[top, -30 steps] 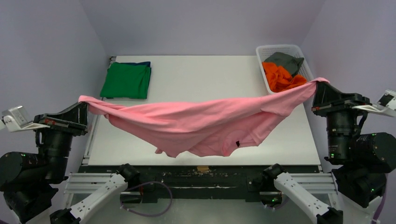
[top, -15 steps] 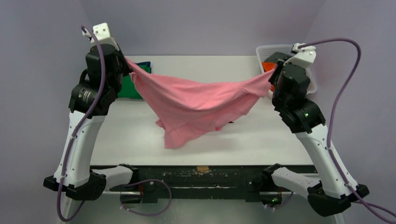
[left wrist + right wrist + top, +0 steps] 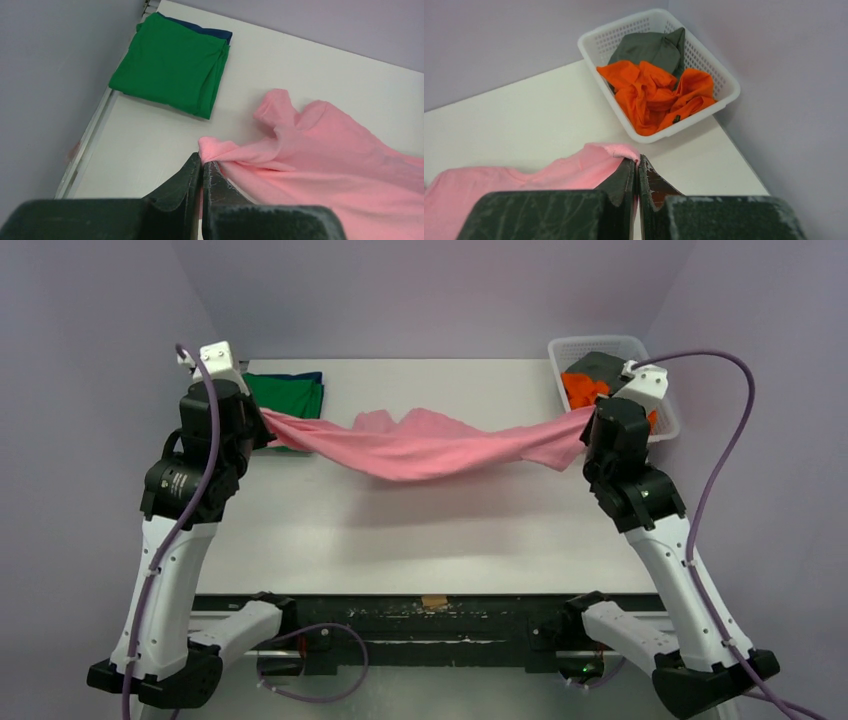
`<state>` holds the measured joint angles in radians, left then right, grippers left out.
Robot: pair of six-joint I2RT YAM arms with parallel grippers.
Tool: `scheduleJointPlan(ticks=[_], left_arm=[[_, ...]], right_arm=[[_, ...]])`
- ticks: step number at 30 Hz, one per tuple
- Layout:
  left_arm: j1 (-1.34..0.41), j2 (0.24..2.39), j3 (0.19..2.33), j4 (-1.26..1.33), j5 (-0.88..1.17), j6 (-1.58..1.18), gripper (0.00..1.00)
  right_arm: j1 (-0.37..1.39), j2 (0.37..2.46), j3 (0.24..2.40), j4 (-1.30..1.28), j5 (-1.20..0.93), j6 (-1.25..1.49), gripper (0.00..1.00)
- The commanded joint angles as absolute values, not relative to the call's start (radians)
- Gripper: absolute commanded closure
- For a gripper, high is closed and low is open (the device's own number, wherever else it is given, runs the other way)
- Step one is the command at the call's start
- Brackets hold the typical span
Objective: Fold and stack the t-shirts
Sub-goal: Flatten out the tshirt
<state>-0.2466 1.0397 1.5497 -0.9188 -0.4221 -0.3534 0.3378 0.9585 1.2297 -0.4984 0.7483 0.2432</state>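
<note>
The soft light pink cloth t-shirt (image 3: 420,448) hangs as a sagging band over the far half of the flat white tabletop (image 3: 420,530). A folded green cloth t-shirt (image 3: 290,395) lies on a dark blue one (image 3: 210,31) at far left. A white plastic mesh basket (image 3: 600,343) at far right holds crumpled orange (image 3: 654,95) and grey (image 3: 649,47) shirts, while the left end effector (image 3: 201,162) and right end effector (image 3: 638,164) each pinch tight on a bunched end of the pink shirt.
</note>
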Motion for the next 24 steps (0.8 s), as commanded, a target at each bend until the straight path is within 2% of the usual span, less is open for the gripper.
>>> scheduleJointPlan(ticks=[1, 7, 9, 11, 16, 17, 19, 20, 24], left_arm=[[-0.224, 1.038, 1.504, -0.881, -0.431, -0.36, 1.0], [-0.17, 1.296, 1.588, -0.835, -0.375, -0.363, 1.0], [-0.15, 1.419, 1.617, -0.812, -0.358, -0.378, 0.92], [-0.129, 1.554, 1.663, -0.77, -0.322, -0.398, 0.91], [-0.115, 1.901, 1.946, -0.847, -0.235, -0.414, 1.0], [-0.115, 1.938, 1.98, -0.87, -0.222, -0.413, 0.96], [-0.116, 1.943, 1.973, -0.886, -0.193, -0.423, 0.67], [-0.117, 1.894, 1.911, -0.854, -0.171, -0.433, 0.52], [-0.133, 1.635, 1.502, -0.662, -0.027, -0.478, 0.16]], right_arm=[[0.298, 0.978, 1.201, -0.498, 0.721, 0.277, 1.0], [0.201, 1.094, 1.192, -0.442, 0.611, 0.27, 1.0], [0.164, 1.162, 1.174, -0.402, 0.568, 0.28, 1.0], [0.121, 1.257, 1.16, -0.339, 0.534, 0.331, 1.0], [0.052, 1.485, 1.223, -0.33, 0.453, 0.397, 1.0], [0.051, 1.508, 1.228, -0.351, 0.464, 0.405, 1.0], [0.049, 1.519, 1.195, -0.358, 0.471, 0.429, 1.0], [0.05, 1.508, 1.163, -0.344, 0.458, 0.443, 1.0], [0.05, 1.422, 1.026, -0.282, 0.357, 0.521, 1.0]])
